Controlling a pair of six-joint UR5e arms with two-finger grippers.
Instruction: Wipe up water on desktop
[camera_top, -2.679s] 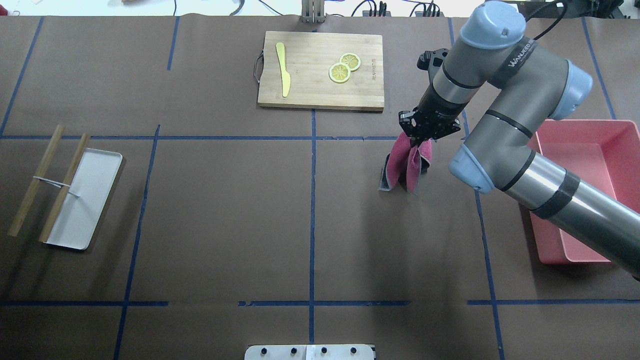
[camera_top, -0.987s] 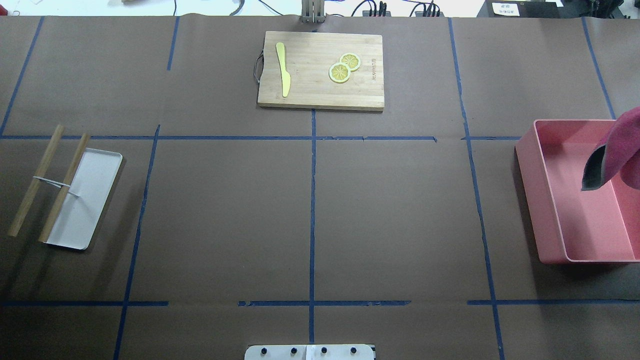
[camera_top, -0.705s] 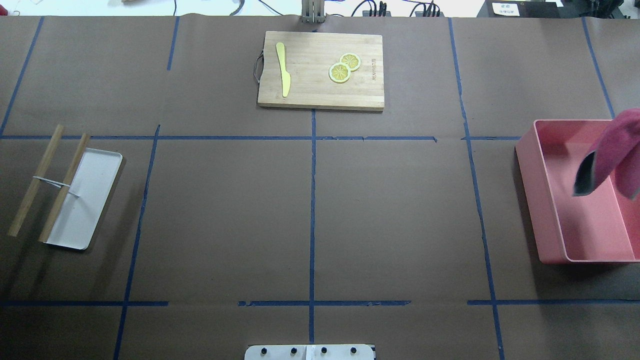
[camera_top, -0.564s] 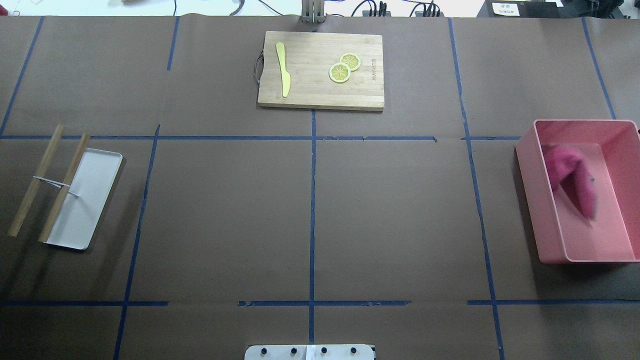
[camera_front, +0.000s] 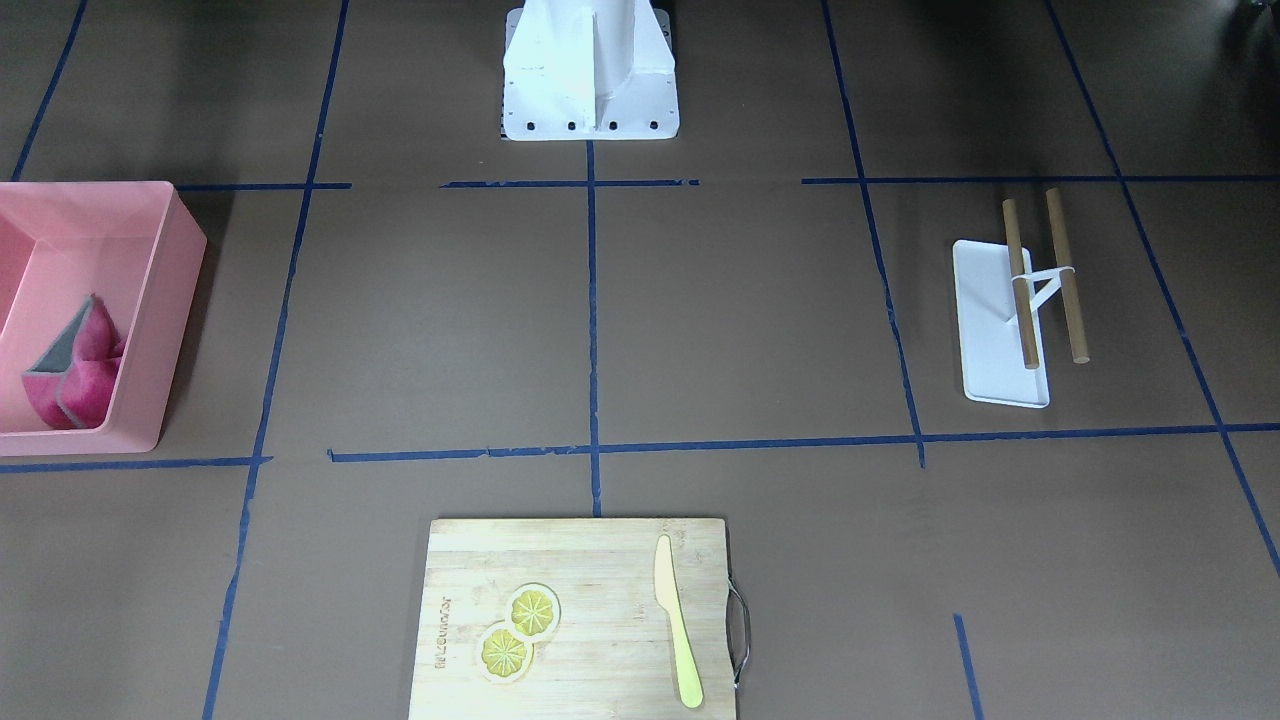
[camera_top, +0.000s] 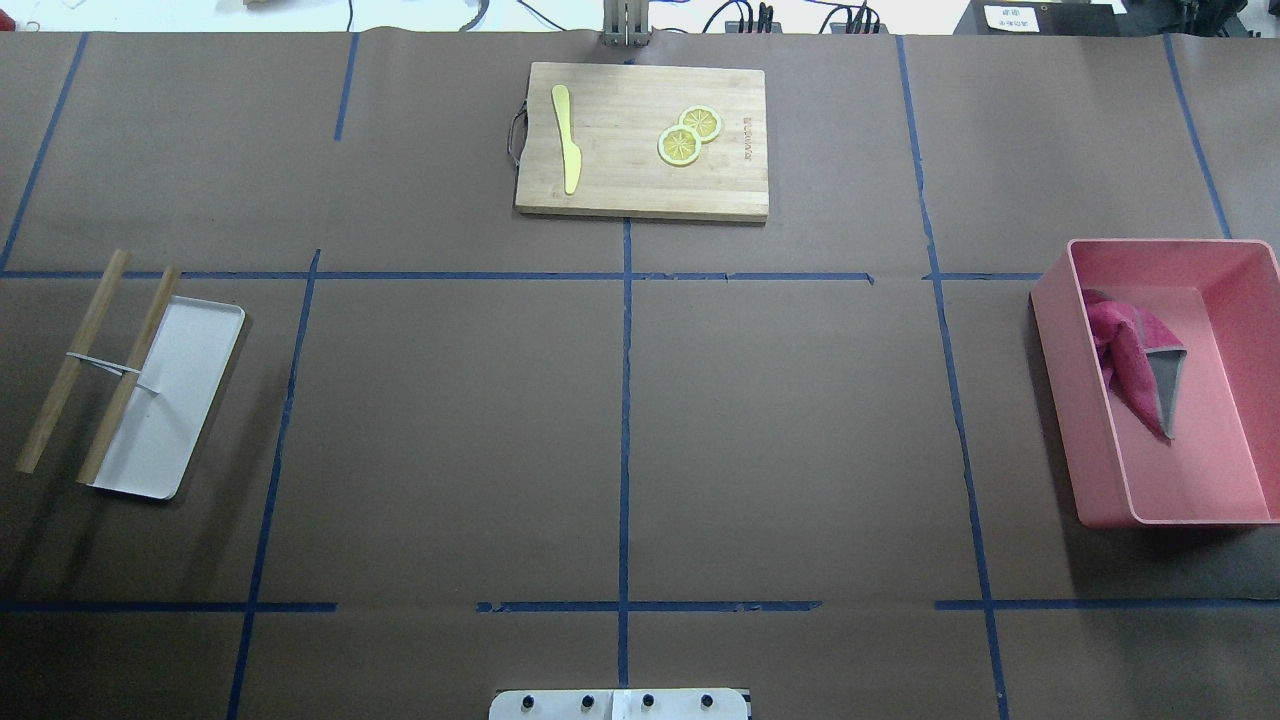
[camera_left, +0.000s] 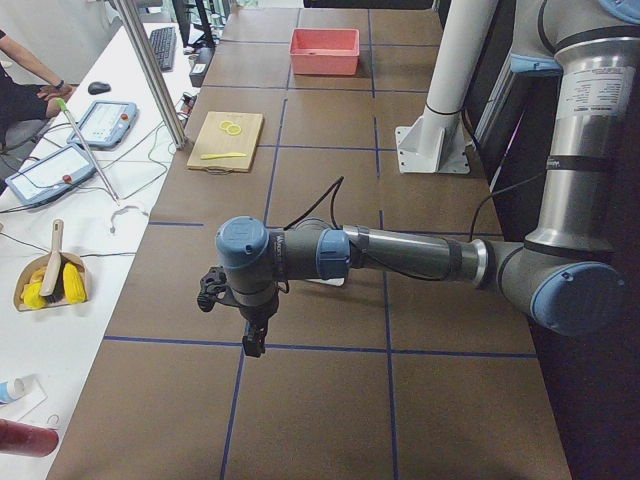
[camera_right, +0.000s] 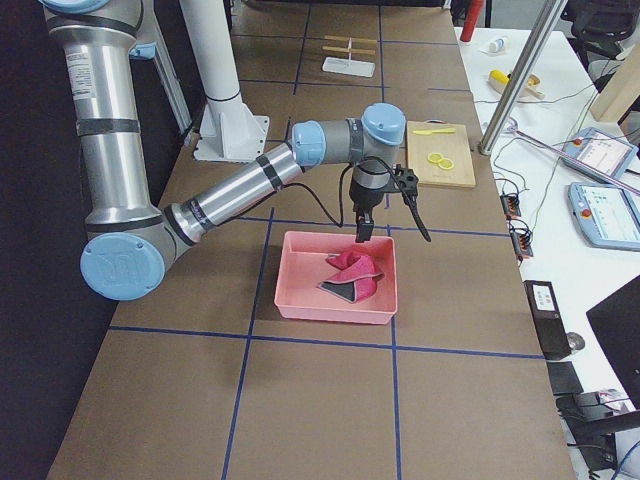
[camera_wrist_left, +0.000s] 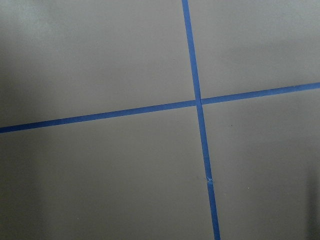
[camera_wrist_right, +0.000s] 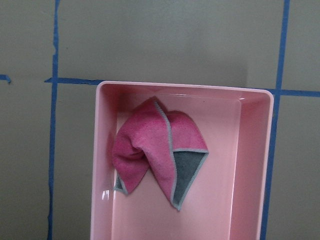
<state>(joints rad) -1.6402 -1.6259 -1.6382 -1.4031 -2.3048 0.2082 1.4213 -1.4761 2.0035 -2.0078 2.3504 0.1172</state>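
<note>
The brown table (camera_top: 450, 420) with its blue tape grid carries the pink bin (camera_top: 1080, 400) at its right end. The pink cloth (camera_top: 1125, 350), grey on the back side, lies crumpled inside the bin, against the wall that faces the middle of the table. The right gripper (camera_right: 393, 235) hangs above the bin, over the cloth; I cannot tell if its fingers are apart or together. The left gripper (camera_left: 252, 340) hangs low over the table at the end far from the bin; its state I cannot tell either. The cutting board (camera_top: 640, 140) with the yellow knife (camera_top: 567, 140) and lemon slices (camera_top: 688, 135) lies well apart from the bin, at the table's far edge. The white tray (camera_top: 170, 400) lies at the end opposite the bin.
</note>
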